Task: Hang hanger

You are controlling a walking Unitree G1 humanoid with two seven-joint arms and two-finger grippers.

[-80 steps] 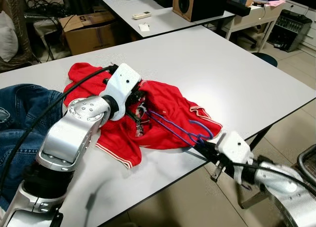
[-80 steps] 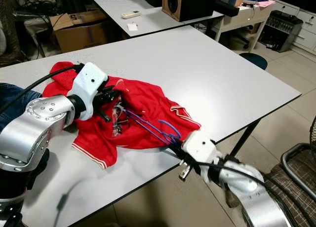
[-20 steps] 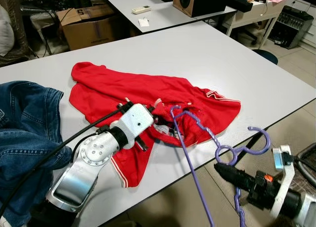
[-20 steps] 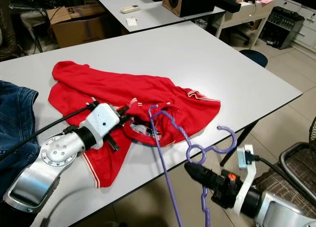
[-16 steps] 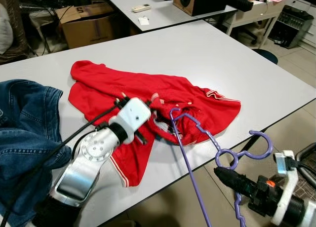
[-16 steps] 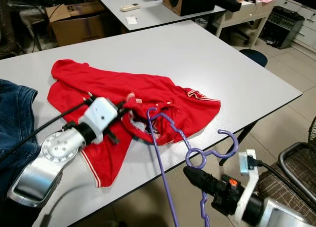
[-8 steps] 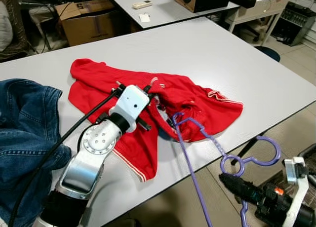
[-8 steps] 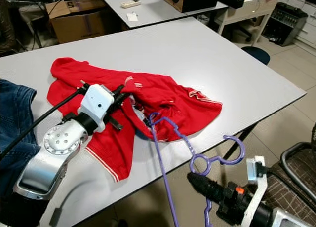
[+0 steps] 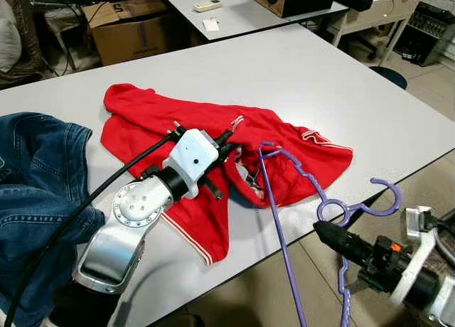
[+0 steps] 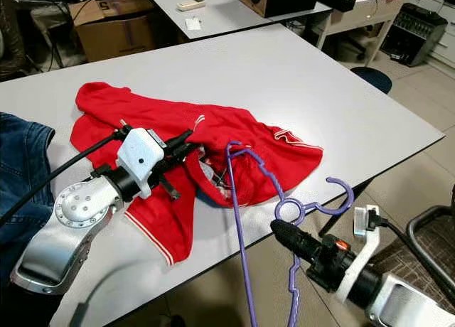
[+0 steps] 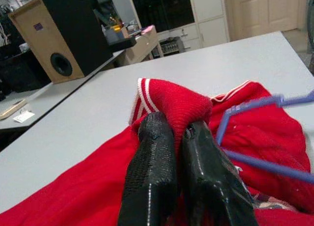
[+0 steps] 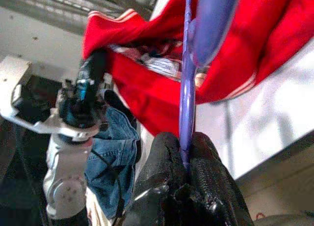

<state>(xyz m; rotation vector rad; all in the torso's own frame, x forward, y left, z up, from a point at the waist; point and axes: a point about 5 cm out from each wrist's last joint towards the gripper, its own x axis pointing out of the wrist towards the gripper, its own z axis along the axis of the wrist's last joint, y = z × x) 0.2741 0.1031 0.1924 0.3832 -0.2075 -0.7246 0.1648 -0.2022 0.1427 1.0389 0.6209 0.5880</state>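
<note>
My right gripper (image 9: 320,229) clamps the purple plastic hanger (image 9: 295,172), hook pointing right; left gripper (image 11: 172,132) pinches the red shirt (image 9: 149,117) collar.

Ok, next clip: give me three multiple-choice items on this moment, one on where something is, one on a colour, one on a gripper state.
1. Where do the jeans lie?
A. on the table at the robot's left
B. on the floor
C. on top of the speaker

2. What colour is the hanger?
A. white
B. purple
C. black

3. What is the left gripper doing?
A. open above the table
B. shut on the hanger
C. shut on the shirt

Key:
1 A: the jeans rest on the table, left of the shirt.
2 B: the hanger, held by the right gripper, is purple.
3 C: the left gripper has a fold of red cloth pinched between its fingers.
</note>
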